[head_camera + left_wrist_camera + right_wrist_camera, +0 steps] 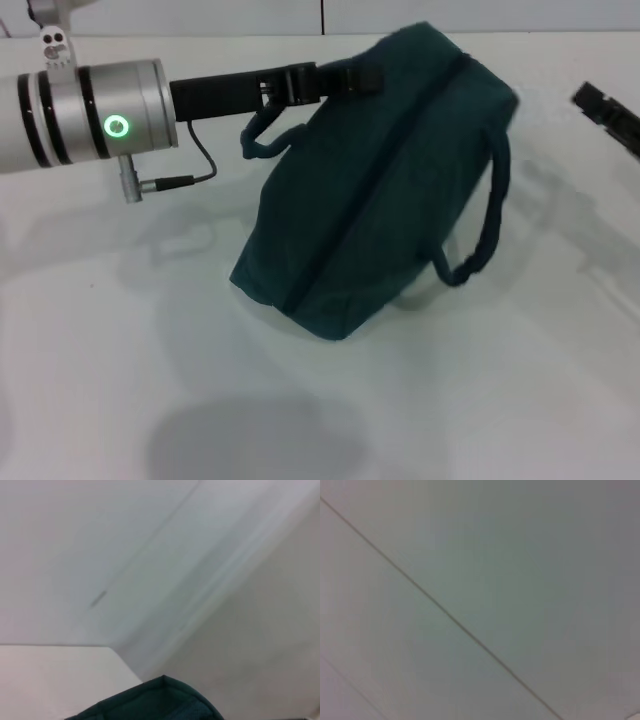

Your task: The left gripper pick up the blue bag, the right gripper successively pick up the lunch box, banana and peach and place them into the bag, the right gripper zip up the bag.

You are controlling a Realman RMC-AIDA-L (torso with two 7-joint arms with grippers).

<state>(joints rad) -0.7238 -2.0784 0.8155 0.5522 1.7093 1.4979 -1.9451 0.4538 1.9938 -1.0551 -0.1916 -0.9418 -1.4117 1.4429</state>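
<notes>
The blue bag [385, 190] hangs tilted over the white table [120, 330], its zipper line running down the middle and looking closed. One handle [490, 215] loops off its right side and the other [265, 135] off its left. My left gripper [335, 80] reaches in from the left and is shut on the bag's upper end. A corner of the bag also shows in the left wrist view [160, 700]. My right gripper [607, 110] shows only partly at the right edge, apart from the bag. The lunch box, banana and peach are out of view.
The left arm's silver section [85, 110] with a green light and a cable spans the upper left. A wall stands behind the table's far edge [200, 30]. The right wrist view shows only a plain pale surface with a thin seam [450, 617].
</notes>
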